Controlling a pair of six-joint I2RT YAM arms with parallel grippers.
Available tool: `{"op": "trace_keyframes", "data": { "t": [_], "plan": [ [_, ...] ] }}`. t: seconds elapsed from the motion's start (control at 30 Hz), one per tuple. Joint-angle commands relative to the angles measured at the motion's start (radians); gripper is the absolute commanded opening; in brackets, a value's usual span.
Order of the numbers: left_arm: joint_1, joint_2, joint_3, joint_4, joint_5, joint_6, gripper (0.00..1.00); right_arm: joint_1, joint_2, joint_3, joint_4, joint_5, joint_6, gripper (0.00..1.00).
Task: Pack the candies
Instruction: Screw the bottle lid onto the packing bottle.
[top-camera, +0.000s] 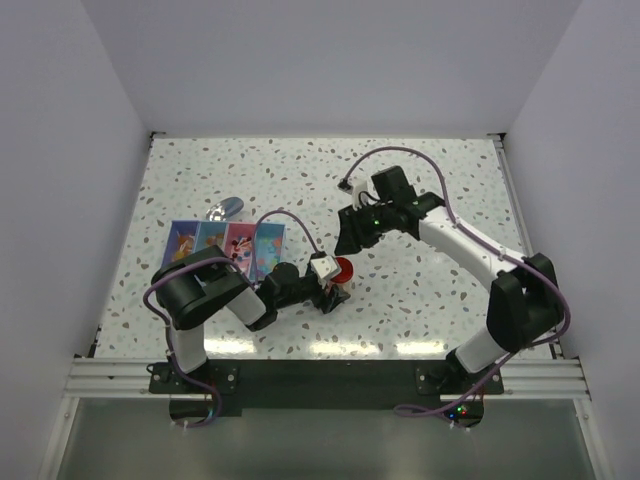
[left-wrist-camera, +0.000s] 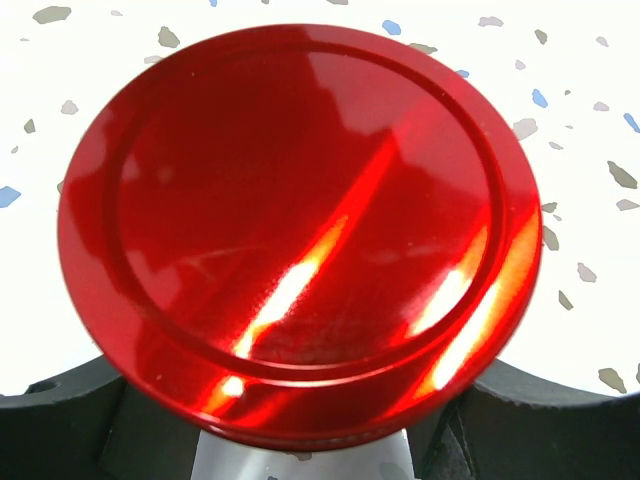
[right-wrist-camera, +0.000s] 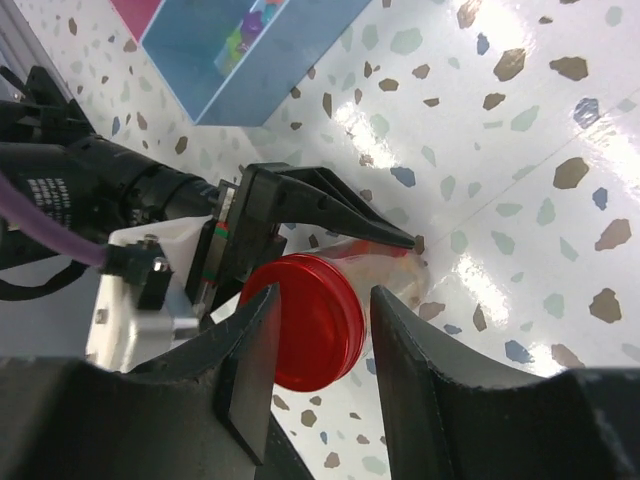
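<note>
Nearest to me is the red lid (left-wrist-camera: 300, 230), already sitting on the clear jar (right-wrist-camera: 408, 282) that my left gripper (top-camera: 330, 288) clamps, the candies (right-wrist-camera: 395, 268) faintly visible inside, while my right gripper (right-wrist-camera: 325, 305) is partly open just above this lid, so I judge that little more than tightening remains.

The speckled white terrazzo tabletop (top-camera: 440, 180) carries all items. A rectangular light-blue box with cartoon-printed panels (top-camera: 226, 247) lies toward the tabletop's left edge. A shiny metal scoop (top-camera: 226, 209) lies just beyond the box's far side. A round glossy red lid (top-camera: 343, 270) caps a clear plastic jar (right-wrist-camera: 398, 263) near the tabletop's middle.
</note>
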Motion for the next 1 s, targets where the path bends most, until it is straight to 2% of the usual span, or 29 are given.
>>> {"op": "trace_keyframes", "data": {
  "t": [0.0,0.23,0.33,0.63,0.9,0.93,0.97],
  "plan": [
    [0.006,-0.013,-0.001,-0.065,-0.018,-0.011,0.03,0.006,0.026,0.026,0.001,-0.081,-0.042,0.43],
    [0.004,-0.006,0.013,-0.07,-0.022,-0.023,0.03,0.031,-0.02,-0.057,0.021,-0.095,-0.025,0.29],
    [0.006,-0.006,0.025,-0.096,-0.029,-0.027,0.02,0.034,-0.077,-0.143,0.039,-0.081,0.004,0.25],
    [0.006,-0.017,0.055,-0.168,-0.055,-0.035,0.0,0.043,-0.255,-0.327,0.093,-0.022,0.117,0.22],
    [0.006,-0.002,0.053,-0.167,-0.059,-0.026,0.0,0.052,-0.352,-0.359,0.069,0.027,0.15,0.22],
    [0.006,-0.002,0.042,-0.15,-0.059,-0.024,0.04,0.051,-0.358,-0.343,0.047,0.04,0.145,0.23],
    [0.006,0.0,0.038,-0.142,-0.059,-0.023,0.15,0.049,-0.372,-0.335,0.037,0.078,0.131,0.24]
  ]
}}
